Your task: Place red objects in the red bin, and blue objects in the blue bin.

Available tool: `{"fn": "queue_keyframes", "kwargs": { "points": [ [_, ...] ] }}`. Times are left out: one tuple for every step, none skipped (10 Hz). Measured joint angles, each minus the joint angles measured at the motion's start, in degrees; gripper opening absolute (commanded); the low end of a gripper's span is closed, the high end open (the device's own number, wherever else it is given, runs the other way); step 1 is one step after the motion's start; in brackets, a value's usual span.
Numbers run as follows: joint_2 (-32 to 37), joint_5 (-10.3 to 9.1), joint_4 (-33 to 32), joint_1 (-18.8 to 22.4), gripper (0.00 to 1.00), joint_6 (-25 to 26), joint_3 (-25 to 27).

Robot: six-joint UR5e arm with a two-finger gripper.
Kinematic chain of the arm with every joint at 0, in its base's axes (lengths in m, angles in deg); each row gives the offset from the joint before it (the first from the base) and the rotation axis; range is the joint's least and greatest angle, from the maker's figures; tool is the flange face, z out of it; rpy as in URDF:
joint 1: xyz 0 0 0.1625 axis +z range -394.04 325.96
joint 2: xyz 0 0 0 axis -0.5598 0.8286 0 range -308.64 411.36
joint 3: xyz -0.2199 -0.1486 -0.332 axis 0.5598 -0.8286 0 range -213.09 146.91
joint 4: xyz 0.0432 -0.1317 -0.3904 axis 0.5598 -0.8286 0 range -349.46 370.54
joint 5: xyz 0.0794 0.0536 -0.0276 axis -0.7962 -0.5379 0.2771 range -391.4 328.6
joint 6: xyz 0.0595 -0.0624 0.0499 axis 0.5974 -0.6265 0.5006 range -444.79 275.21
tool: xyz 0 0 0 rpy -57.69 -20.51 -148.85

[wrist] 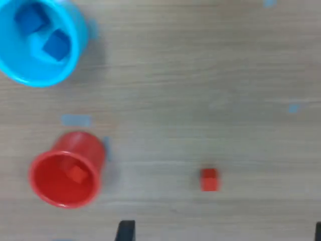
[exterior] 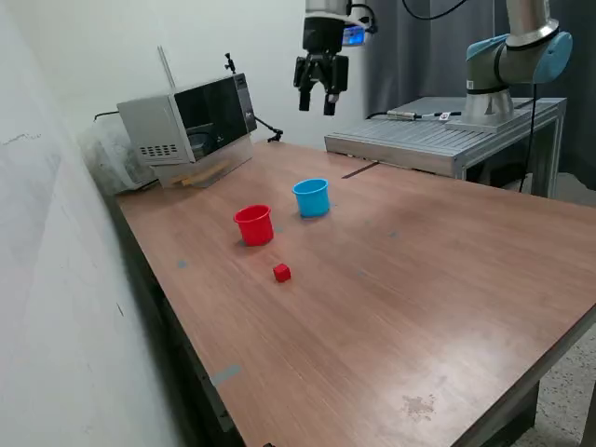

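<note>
1. Nearest the exterior camera, alone on the bare brown wooden counter (exterior: 447, 307), sits one small solid red cube (exterior: 282, 272), close in front of the two tubs and touching neither.
2. Behind it stands the small red plastic cup-shaped tub (exterior: 253, 224), upright, with the light blue plastic cup-shaped tub (exterior: 312, 197) just beside it toward the exterior view's right.
3. From the wrist view, the red tub (wrist: 65, 170) already holds a second red cube (wrist: 76, 174), and the blue tub (wrist: 40, 42) holds two dark blue cubes (wrist: 56, 45) lying side by side.
4. By that count, I judge the sorting nearly done: only the loose red cube (wrist: 209, 179) is left to go into the red tub.
5. That cube looks rigid, light and smooth-sided, so it should neither crush nor sag; a grip across two opposite flat faces seems safest, since a corner hold could let it twist or pop free.
6. Being so small, it calls for the jaws to come down squarely centred over it.
7. High above the counter, near the tubs and the loose red cube, hangs the black two-finger gripper (exterior: 318, 104).
8. Its jaws stand parted, pointing down, with nothing between them and touching nothing.
</note>
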Motion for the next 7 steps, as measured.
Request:
{"fn": "queue_keyframes", "kwargs": {
  "points": [
    [2.72, -0.01, 0.11, 1.81, 1.00, 0.03, 1.55],
    [4.67, -0.01, 0.15, 3.41, 1.00, 0.08, 2.77],
    [5.89, -0.06, 0.15, 4.62, 1.00, 0.22, 3.61],
    [6.50, -0.23, 0.04, 5.59, 1.00, 0.37, 4.09],
    [6.32, -0.78, -0.14, 6.28, 1.00, 0.45, 4.32],
    [5.12, -1.41, -0.32, 6.68, 1.00, 0.50, 3.97],
    [2.66, -1.85, -0.37, 6.91, 1.00, 0.52, 2.37]
  ]
}}
